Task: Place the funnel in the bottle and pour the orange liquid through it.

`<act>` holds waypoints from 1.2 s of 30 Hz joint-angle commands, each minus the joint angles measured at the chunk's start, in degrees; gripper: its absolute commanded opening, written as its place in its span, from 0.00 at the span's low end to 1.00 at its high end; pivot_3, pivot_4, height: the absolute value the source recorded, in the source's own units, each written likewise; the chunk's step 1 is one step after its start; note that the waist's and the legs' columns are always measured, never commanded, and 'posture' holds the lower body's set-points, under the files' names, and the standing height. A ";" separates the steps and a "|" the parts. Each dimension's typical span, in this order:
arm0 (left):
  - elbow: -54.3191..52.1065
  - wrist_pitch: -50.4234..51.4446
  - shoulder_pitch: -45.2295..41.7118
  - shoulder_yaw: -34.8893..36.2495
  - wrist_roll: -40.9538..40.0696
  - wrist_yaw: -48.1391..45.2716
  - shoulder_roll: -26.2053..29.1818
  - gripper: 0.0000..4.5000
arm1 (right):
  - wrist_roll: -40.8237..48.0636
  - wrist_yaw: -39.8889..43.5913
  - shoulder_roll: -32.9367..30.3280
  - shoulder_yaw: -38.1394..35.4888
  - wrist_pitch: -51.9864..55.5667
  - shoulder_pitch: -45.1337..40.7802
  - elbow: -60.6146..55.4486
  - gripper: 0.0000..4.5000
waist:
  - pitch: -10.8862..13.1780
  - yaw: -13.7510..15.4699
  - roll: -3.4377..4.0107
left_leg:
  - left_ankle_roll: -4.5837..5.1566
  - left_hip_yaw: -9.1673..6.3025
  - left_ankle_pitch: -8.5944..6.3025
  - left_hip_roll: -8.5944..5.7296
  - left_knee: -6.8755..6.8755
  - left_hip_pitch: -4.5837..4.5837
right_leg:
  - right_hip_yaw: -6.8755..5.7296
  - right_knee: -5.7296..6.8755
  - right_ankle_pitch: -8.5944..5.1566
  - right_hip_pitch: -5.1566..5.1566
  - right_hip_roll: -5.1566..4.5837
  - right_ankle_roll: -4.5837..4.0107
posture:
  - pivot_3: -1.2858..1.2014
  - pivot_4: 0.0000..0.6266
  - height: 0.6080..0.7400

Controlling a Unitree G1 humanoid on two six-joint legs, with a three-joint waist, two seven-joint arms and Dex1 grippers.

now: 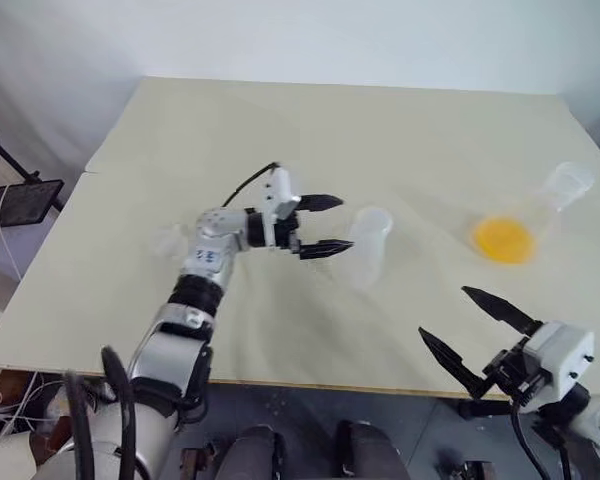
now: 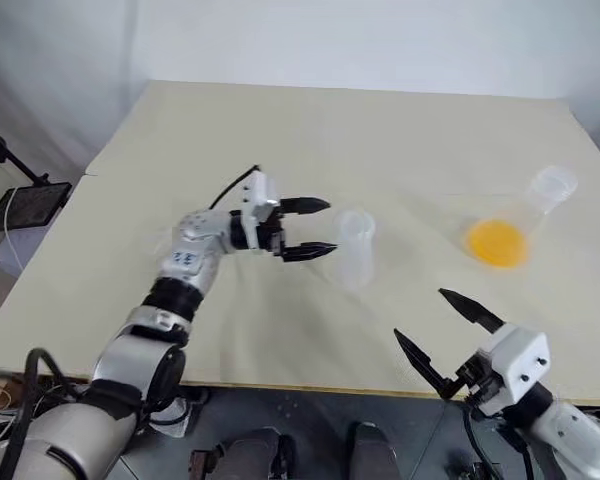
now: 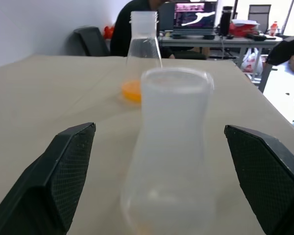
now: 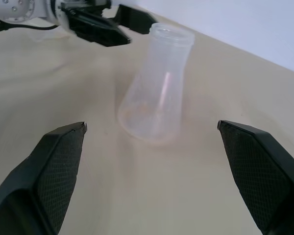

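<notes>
- The bottle (image 1: 368, 245) stands in the middle of the table (image 1: 280, 130)
- The left gripper (image 1: 326, 224) is just left of it
- The big flask (image 1: 535, 215) stands far right

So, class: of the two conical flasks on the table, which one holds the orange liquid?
The larger, clearer conical flask on the table's right side holds the orange liquid. The smaller milky flask, just beyond the left gripper's fingers, looks empty.

Milky-white bottle (image 1: 368, 245), bright orange liquid (image 1: 502, 239), black pincers on a beige table (image 1: 280, 130).
</notes>
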 commanded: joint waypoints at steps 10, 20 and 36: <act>-42.34 18.32 33.63 18.08 -13.01 10.10 18.10 0.99 | 6.32 8.93 -4.79 7.13 3.28 -16.83 9.18 1.00 | 0.00 -0.25 0.01 | -0.10 -0.48 -0.05 0.04 0.10 0.00 | 0.31 -0.03 -0.01 0.16 -0.38 -0.03 | 0.52 0.24 1.00; -46.76 12.02 66.42 44.99 -14.45 23.23 13.55 0.99 | 6.74 15.19 -4.67 15.58 5.40 -28.84 13.19 1.00 | 0.00 -1.34 0.00 | -0.22 -0.50 -0.13 0.15 -0.02 0.03 | 0.26 -0.38 -0.08 0.18 -0.41 -0.17 | 0.52 0.24 1.00; -54.17 20.85 57.80 31.19 -13.54 34.95 12.83 0.99 | 5.11 15.68 -4.95 15.22 4.00 -28.66 15.20 1.00 | -0.05 -0.26 -0.07 | -0.12 -0.48 -0.20 0.01 -0.01 0.03 | 0.24 -0.35 -0.08 0.16 -0.63 -0.18 | 0.52 0.24 1.00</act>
